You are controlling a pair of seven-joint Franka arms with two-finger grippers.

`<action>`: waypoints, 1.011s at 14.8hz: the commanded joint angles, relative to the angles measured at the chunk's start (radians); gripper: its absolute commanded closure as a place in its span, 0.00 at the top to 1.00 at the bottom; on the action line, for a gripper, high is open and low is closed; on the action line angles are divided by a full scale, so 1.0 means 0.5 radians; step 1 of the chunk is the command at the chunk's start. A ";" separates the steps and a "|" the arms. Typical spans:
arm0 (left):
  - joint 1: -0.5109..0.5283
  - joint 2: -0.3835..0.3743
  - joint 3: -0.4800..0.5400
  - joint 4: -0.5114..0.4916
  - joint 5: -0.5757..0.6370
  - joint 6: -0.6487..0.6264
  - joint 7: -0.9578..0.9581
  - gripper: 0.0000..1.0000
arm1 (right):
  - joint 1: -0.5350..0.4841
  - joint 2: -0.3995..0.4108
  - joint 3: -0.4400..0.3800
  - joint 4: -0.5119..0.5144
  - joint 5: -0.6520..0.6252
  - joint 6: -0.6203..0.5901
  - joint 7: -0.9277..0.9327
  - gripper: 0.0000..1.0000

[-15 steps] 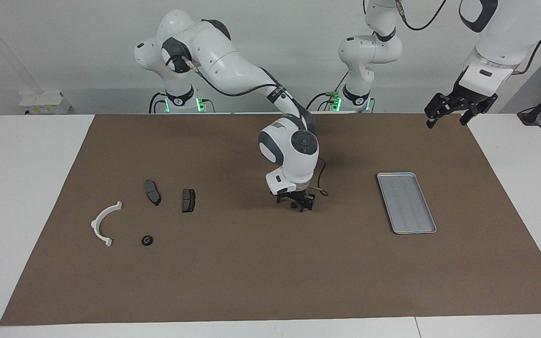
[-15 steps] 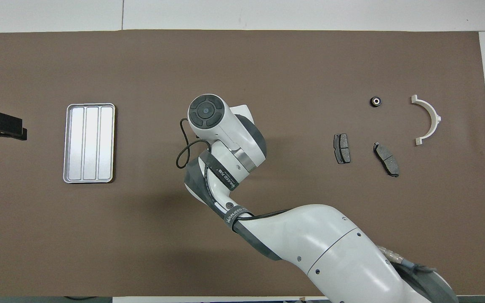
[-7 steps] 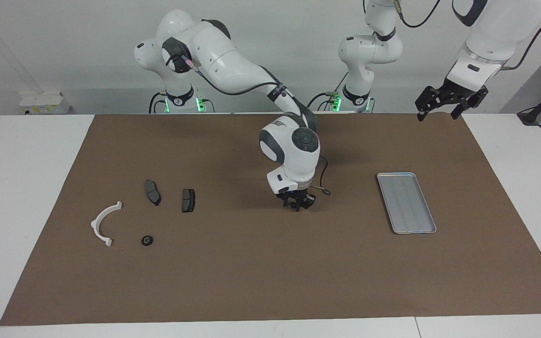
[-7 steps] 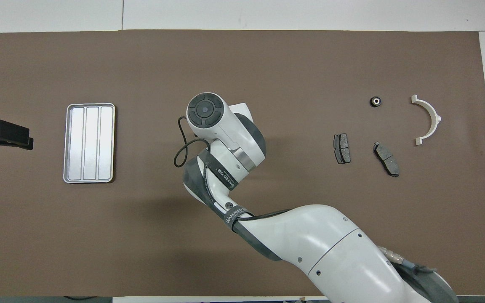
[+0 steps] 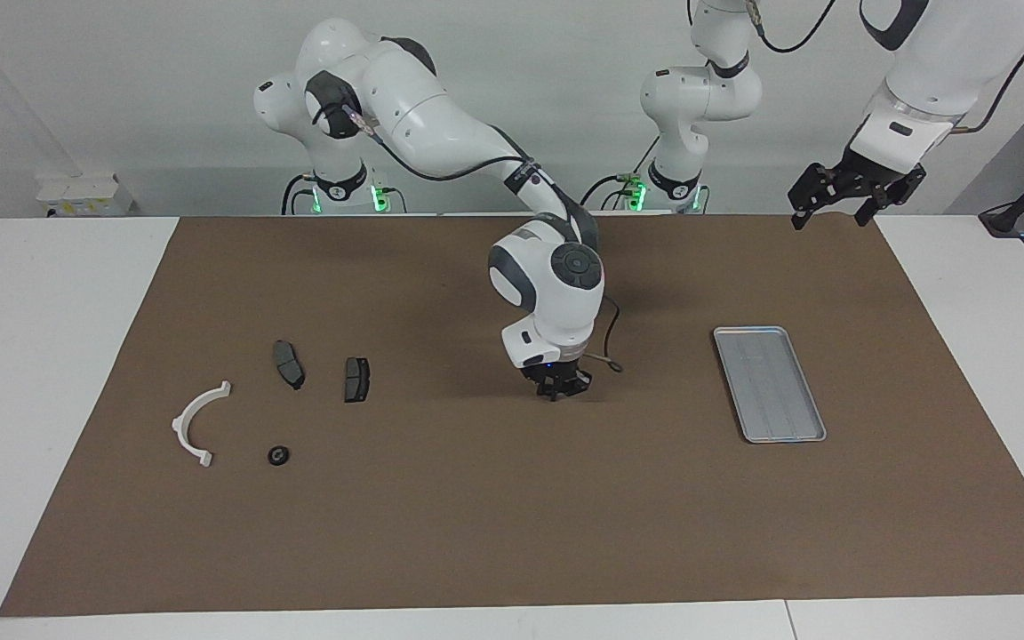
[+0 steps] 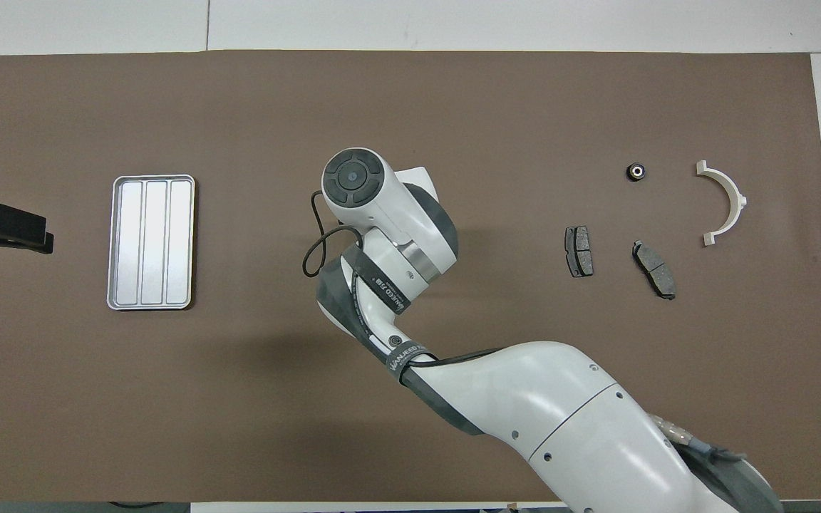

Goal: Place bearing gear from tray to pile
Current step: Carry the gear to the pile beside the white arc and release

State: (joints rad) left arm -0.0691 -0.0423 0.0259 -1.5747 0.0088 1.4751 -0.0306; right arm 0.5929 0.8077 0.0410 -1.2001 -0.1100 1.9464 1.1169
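Facing view: you see the tray empty. The bearing gear lies beside the white bracket and brake pads. The right gripper fingers are mostly closed, probably holding something hidden. The left gripper fingers spread wide.

Overhead view: the tray holds nothing; the bearing gear rests on the tabletop.

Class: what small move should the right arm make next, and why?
Probably lift the right gripper straight up: it is shut low over the mat, between the empty tray and the pile; what, if anything, it holds is hidden.
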 commanded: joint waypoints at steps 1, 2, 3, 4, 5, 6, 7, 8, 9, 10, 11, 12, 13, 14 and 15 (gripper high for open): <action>0.040 -0.029 0.000 -0.023 -0.024 -0.008 0.018 1.00 | -0.249 -0.194 0.031 0.001 -0.004 -0.259 -0.428 0.00; 0.037 -0.029 -0.003 -0.023 -0.021 -0.008 0.021 1.00 | -0.347 -0.259 0.041 -0.002 0.002 -0.336 -0.624 0.00; 0.031 -0.029 -0.006 -0.026 -0.021 -0.008 0.018 1.00 | -0.427 -0.311 0.044 -0.002 0.002 -0.419 -0.818 0.00; 0.022 -0.029 -0.006 -0.026 -0.021 0.007 0.036 1.00 | -0.507 -0.363 0.044 -0.002 0.008 -0.477 -1.011 0.00; 0.012 -0.026 -0.006 -0.023 -0.021 0.038 0.034 1.00 | -0.584 -0.409 0.044 -0.011 0.011 -0.490 -1.207 0.00; 0.009 -0.026 -0.018 -0.023 -0.021 0.053 0.037 1.00 | -0.660 -0.428 0.041 -0.029 0.011 -0.493 -1.376 0.00; 0.006 -0.026 -0.027 -0.026 -0.024 0.065 0.034 1.00 | -0.728 -0.431 0.041 -0.042 0.011 -0.487 -1.511 0.00; -0.006 -0.026 -0.030 -0.026 -0.024 0.078 0.024 1.00 | -0.808 -0.434 0.044 -0.081 0.011 -0.451 -1.643 0.00; -0.036 -0.023 -0.027 -0.026 -0.024 0.090 0.018 1.00 | -0.890 -0.456 0.044 -0.170 0.011 -0.350 -1.781 0.00; -0.043 -0.023 -0.027 -0.026 -0.024 0.099 0.018 1.00 | -0.946 -0.498 0.044 -0.283 0.014 -0.237 -1.886 0.00; -0.043 -0.023 -0.030 -0.026 -0.024 0.102 0.018 1.00 | -0.992 -0.535 0.044 -0.415 0.014 -0.114 -1.954 0.00; -0.055 -0.023 -0.030 -0.026 -0.024 0.111 0.018 1.00 | -1.020 -0.554 0.044 -0.516 0.014 -0.001 -1.985 0.00; -0.058 -0.023 -0.030 -0.026 -0.024 0.112 0.021 1.00 | -1.035 -0.557 0.044 -0.593 0.014 0.107 -2.004 0.00; -0.058 -0.023 -0.030 -0.029 -0.024 0.112 0.027 1.00 | -1.048 -0.551 0.044 -0.655 0.014 0.211 -2.013 0.00; -0.058 -0.023 -0.027 -0.029 -0.024 0.112 0.030 1.00 | -1.060 -0.545 0.044 -0.695 0.014 0.276 -2.013 0.00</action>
State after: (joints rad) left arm -0.0885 -0.0423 0.0016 -1.5748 0.0067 1.5134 -0.0262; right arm 0.0773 0.5897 0.0455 -1.4324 -0.1081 2.0039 0.1274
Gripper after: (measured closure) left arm 0.000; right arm 0.758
